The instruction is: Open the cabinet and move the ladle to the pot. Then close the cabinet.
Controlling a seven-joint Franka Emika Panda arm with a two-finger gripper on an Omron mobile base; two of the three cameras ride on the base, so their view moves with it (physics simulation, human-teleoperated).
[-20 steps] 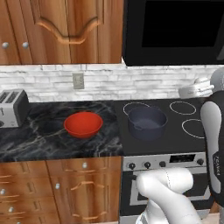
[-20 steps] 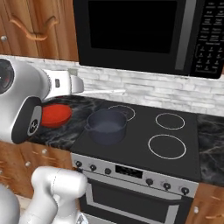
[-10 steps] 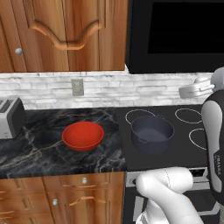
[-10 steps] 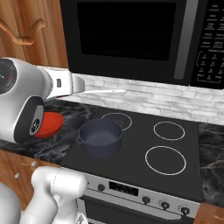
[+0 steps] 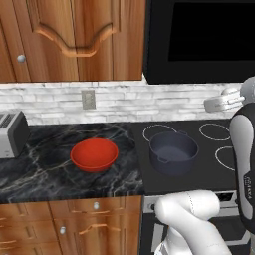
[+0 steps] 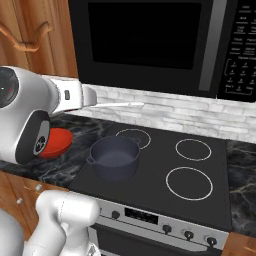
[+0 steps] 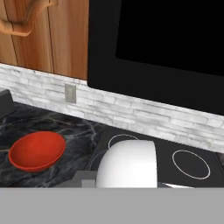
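Observation:
The cabinet (image 5: 74, 35) hangs upper left over the counter, its arched door shut, with a round silver knob (image 5: 21, 58) beside it. Its wood also shows in the right base view as the cabinet (image 6: 30, 35) and in the hand view as the cabinet (image 7: 43, 35). The ladle is in my gripper. The dark pot (image 5: 173, 152) stands empty on the stove's front left burner, seen again as the pot (image 6: 115, 157). My gripper (image 6: 89, 96) is held level above and right of the pot, apart from it, and shows at the right as the gripper (image 5: 218, 103). It is shut. A thin pale sliver juts from it toward the backsplash; it is the ladle.
A red bowl (image 5: 94, 154) sits on the black marble counter (image 5: 45, 169) left of the stove (image 6: 190, 170). A toaster (image 5: 11, 134) stands at the far left. The black microwave (image 6: 150, 40) hangs over the burners. Drawer fronts (image 5: 74, 229) run below the counter.
The whole picture has shifted: the cameras have come closer to the counter and higher, so cabinet, bowl and pot look larger. The arm keeps its pose and the gripper stays shut.

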